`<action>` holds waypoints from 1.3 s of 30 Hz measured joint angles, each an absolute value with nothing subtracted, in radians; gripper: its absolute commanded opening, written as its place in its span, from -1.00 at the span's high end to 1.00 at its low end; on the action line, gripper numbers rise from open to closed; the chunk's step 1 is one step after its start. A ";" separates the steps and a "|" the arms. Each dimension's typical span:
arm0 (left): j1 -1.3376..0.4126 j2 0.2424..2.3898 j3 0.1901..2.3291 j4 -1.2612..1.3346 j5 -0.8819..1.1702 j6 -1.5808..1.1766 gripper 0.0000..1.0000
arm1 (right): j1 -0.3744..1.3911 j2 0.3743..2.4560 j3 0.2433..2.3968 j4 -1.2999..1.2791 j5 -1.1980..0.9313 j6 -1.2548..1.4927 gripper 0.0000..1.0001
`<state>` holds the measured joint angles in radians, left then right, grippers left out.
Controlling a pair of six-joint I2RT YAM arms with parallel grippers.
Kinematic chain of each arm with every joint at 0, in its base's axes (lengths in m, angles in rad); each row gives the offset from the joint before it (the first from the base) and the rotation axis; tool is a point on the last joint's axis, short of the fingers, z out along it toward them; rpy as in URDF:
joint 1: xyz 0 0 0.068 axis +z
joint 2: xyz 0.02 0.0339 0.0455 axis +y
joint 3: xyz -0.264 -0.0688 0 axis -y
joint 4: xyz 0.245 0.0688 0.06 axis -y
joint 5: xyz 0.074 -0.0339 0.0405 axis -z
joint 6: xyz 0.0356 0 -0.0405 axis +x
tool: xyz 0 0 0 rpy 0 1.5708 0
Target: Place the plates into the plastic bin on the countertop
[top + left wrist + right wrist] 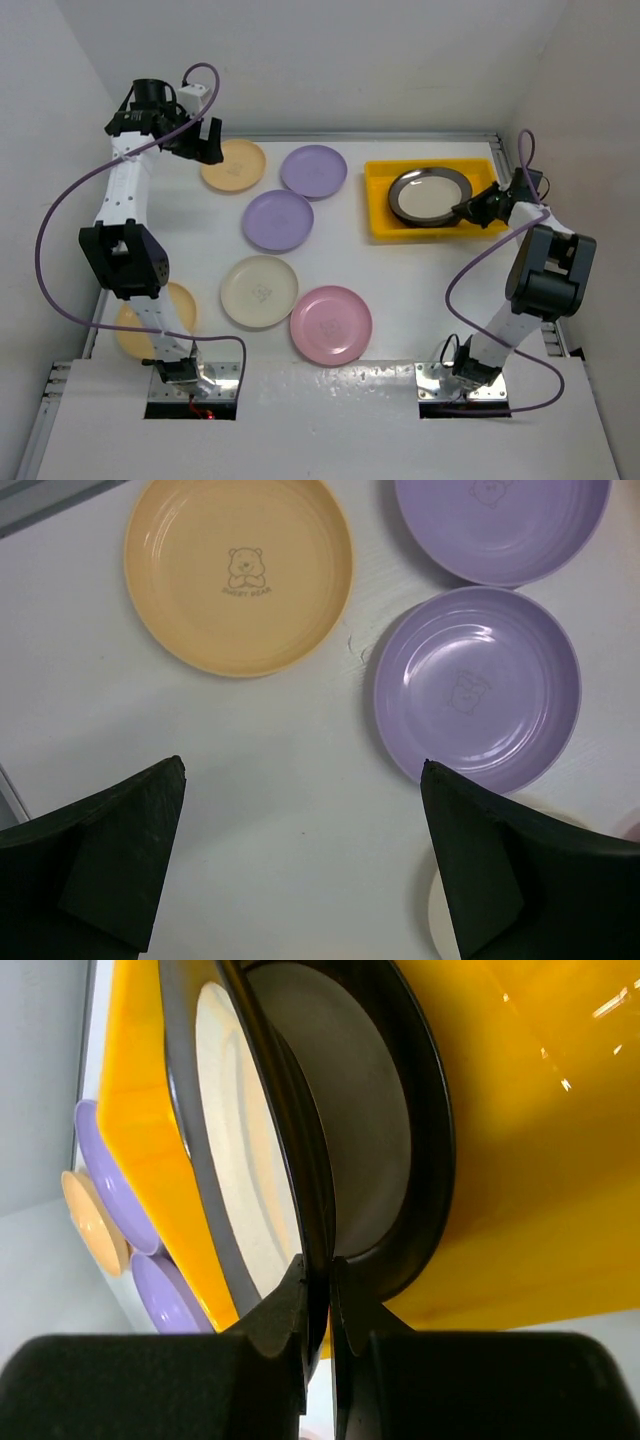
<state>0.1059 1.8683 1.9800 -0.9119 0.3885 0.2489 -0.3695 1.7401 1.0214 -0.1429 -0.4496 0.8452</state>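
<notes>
From above, the yellow bin (379, 205) sits at the back right of the countertop (400, 290); a dark-rimmed metal plate (428, 193) lies inside it, and the right gripper (468, 209) meets that plate's near-right rim. Six plates lie out on the countertop: an orange plate (235, 166), a lilac plate (278, 220), a second lilac plate (313, 170), a cream plate (259, 290), a pink plate (330, 325), and a second orange plate (130, 337) half hidden under the left arm. The left gripper (205, 140) hangs at the back left, just beside the first orange plate.

The left wrist view shows its fingers (120, 865) spread wide and holding nothing; bare countertop lies below them, with the orange plate (238, 575) ahead to the left and the lilac plate (478, 685) ahead to the right.

The right wrist view shows the fingers (278, 1325) pinched tight on the thin rim of the metal plate (245, 1160); a second dark-rimmed plate (370, 1110) seems to lie under it, against the bin wall (540, 1160).

Judged from this, the step in hand is setting a metal plate down in the bin. The next move calls for parting the jaws and drawing back clear of the rim; the left arm must then choose a plate and come down on its edge.
</notes>
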 measured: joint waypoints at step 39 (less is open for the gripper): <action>0.280 2.038 1.856 -0.631 0.283 -0.044 -0.74 | 0.508 2.341 1.748 -0.316 -0.191 0.925 -0.08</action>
